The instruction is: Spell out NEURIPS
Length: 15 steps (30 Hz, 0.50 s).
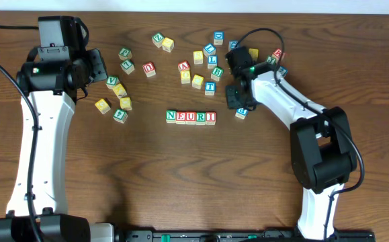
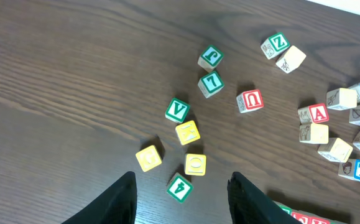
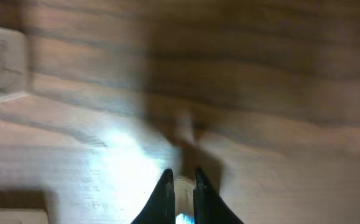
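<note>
Five cubes stand in a row (image 1: 191, 117) at the table's middle and read N, E, U, R, I; the row's end shows at the bottom right of the left wrist view (image 2: 304, 216). My right gripper (image 1: 238, 102) is just right of the row, low over the table. In the right wrist view its jaws (image 3: 181, 175) are shut on nothing, close to a small pale cube (image 3: 183, 190) with a blue face (image 1: 241, 113). I cannot read its letter. My left gripper (image 1: 95, 67) (image 2: 183, 176) hangs open above a group of loose cubes at the left, holding nothing.
Loose cubes lie scattered: a green and yellow group (image 1: 117, 94) under the left gripper, a red U (image 2: 250, 100), and a denser cluster (image 1: 204, 64) behind the row. More cubes (image 1: 275, 59) lie behind the right arm.
</note>
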Motion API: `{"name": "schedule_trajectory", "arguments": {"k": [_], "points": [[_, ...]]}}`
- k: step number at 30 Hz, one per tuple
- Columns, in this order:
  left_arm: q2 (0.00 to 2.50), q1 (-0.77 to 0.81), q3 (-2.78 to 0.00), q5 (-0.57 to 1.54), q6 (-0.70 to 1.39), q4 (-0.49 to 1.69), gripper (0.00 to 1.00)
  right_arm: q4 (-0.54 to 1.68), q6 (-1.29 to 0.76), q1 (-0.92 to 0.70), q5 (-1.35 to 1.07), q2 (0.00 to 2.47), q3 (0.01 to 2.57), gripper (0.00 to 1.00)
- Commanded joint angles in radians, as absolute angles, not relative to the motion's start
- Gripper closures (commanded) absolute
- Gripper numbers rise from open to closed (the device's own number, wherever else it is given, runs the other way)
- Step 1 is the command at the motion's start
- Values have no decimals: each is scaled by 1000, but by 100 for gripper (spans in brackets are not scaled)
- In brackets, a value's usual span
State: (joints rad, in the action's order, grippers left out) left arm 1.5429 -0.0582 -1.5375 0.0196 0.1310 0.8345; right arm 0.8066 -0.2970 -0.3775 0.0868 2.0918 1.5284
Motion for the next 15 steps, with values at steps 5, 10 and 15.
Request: {"name": "schedule_trajectory", "arguments": {"k": [5, 10, 15], "points": [[1549, -62, -1558, 14, 136, 836, 53, 955, -355, -315, 106, 2094, 1566, 94], [1549, -62, -1558, 14, 136, 836, 53, 1069, -354, -323, 98, 2094, 1565, 95], [1549, -62, -1558, 14, 136, 836, 53, 1128, -355, -358, 93, 2094, 1564, 96]]}}
